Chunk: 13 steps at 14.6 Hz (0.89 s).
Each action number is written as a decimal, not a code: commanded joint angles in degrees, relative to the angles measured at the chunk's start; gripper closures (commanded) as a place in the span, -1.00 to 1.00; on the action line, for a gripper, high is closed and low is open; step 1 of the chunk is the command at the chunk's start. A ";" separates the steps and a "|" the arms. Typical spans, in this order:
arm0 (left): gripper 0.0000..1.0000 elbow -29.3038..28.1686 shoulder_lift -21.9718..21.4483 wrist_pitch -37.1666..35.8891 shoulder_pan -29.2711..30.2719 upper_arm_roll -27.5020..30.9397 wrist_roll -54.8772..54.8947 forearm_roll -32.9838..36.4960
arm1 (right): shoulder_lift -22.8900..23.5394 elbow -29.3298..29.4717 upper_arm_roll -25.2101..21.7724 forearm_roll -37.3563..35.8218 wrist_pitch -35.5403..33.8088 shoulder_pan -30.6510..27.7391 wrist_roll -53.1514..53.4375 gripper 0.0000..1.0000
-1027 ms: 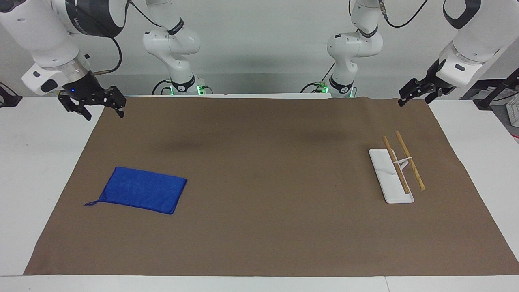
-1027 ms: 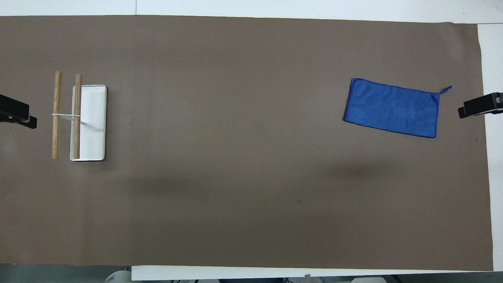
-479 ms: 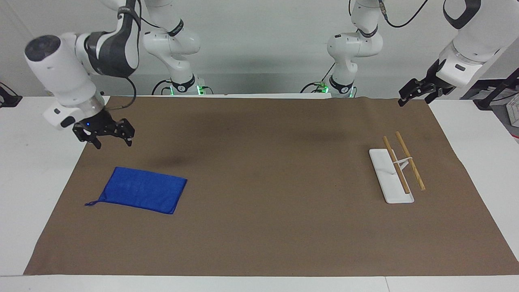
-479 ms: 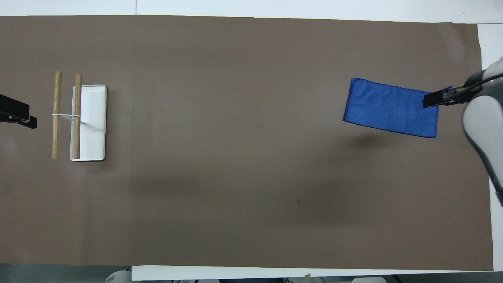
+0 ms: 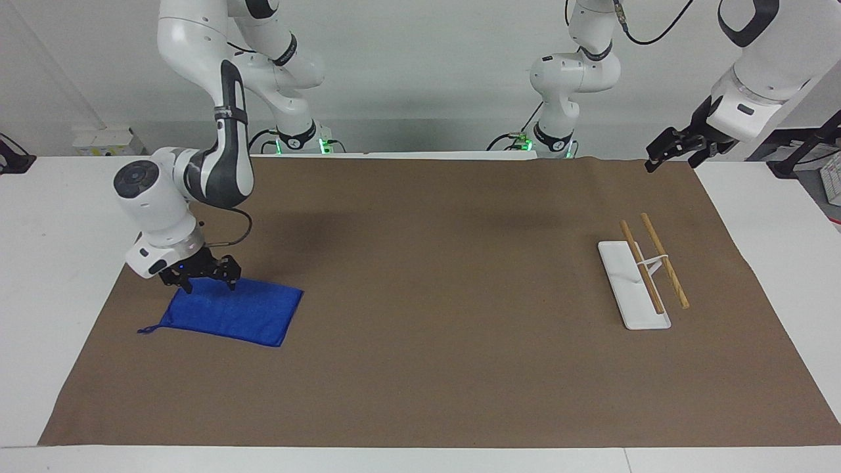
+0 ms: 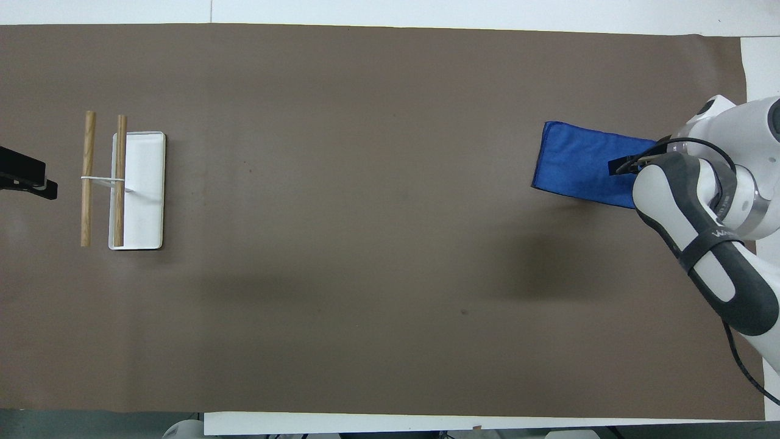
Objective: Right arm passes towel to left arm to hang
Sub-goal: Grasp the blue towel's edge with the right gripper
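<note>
Right end effector (image 5: pixel 209 281) hangs low over the middle of the towel. Its two fingers stand apart, both above the cloth; nothing is between them yet, and whether the tips touch the cloth I cannot tell. In the overhead view the same end effector (image 6: pixel 624 164) covers part of the towel (image 6: pixel 579 161), but that only shows it is above the cloth, not on it.

The towel lies flat on the brown mat, toward the right arm's end of the counter and roughly midway between the robots' edge and the edge away from them. Its long axis runs mostly along the counter's length, slightly skewed, with the loop string (image 5: pixel 148 329) at the corner farthest from the robots. So the cloth sits directly under and just outward of the fingers, and the grasp should turn on a short drop and a pinch at the towel's middle.

Left end effector (image 5: pixel 670 150) waits in the air over the counter's robot-side corner at the left arm's end; its fingers are open. The rack (image 5: pixel 640 279), a white base with two wooden bars, stands at that end, well apart from the towel. The right arm is plainly the nearer one.
</note>
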 commanded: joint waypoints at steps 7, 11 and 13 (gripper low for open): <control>-1.00 -0.31 -0.56 0.48 0.37 -0.13 0.07 -0.39 | 1.59 -3.75 0.22 2.42 6.29 -0.90 -5.24 0.16; -1.00 -0.31 -0.56 0.48 0.37 -0.13 0.07 -0.39 | 1.51 -3.14 0.31 2.69 3.31 -0.99 -6.92 1.00; -1.00 -0.31 -0.56 0.48 0.37 -0.13 0.07 -0.39 | 1.24 -1.74 0.31 4.09 0.85 -0.99 -6.92 1.00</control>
